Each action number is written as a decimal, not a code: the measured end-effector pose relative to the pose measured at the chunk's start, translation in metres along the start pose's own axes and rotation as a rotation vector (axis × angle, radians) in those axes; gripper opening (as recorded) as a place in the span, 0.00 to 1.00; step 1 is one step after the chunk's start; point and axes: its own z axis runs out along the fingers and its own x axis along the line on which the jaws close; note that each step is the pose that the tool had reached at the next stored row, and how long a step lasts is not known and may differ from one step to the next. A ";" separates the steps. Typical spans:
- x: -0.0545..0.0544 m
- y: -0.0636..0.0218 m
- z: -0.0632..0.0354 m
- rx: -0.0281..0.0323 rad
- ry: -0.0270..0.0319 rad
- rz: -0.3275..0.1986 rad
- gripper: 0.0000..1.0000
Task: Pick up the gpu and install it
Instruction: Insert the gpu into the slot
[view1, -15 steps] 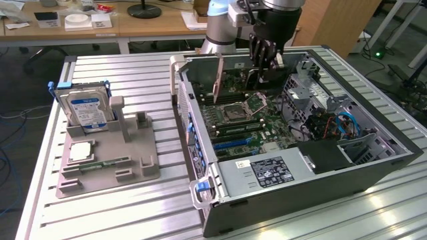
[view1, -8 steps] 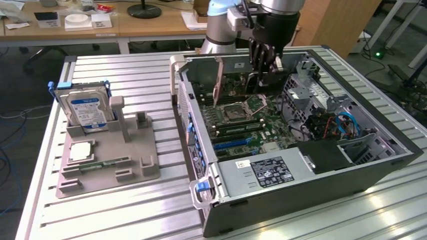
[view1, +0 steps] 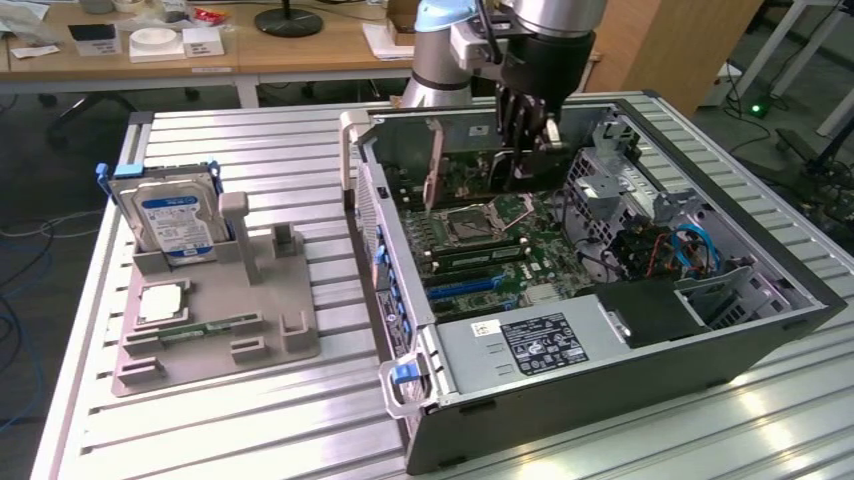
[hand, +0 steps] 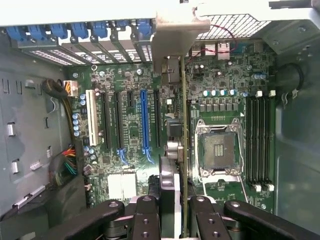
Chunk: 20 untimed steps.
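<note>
gpu (hand: 184, 115) | we see it edge-on, clamped between the narrowly parted fingers (hand: 169, 200) of the gripper (view1: 527, 148) | over the motherboard (hand: 130, 125), far end of the open case (view1: 641, 395) (silver bracket (hand: 172, 35) by the slot covers)

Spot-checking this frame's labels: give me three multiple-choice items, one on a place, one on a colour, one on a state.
1. Where is the gpu? A on the floor; B above the motherboard in the case; C on a chair.
2. The hard drive label is: A red; B blue and white; C yellow.
3. The gripper is: A open; B shut on the hard drive; C shut on the gpu.
Key: B, it hangs over the board; B, the upright drive shows it; C, fingers clamp the card.
</note>
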 end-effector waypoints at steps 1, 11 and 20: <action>0.001 0.0000 0.0005 -0.0001 0.0000 0.000 0.28; 0.008 0.0001 0.0102 -0.0009 -0.0103 0.000 0.28; 0.009 0.0083 0.0248 -0.0010 -0.0101 0.000 0.28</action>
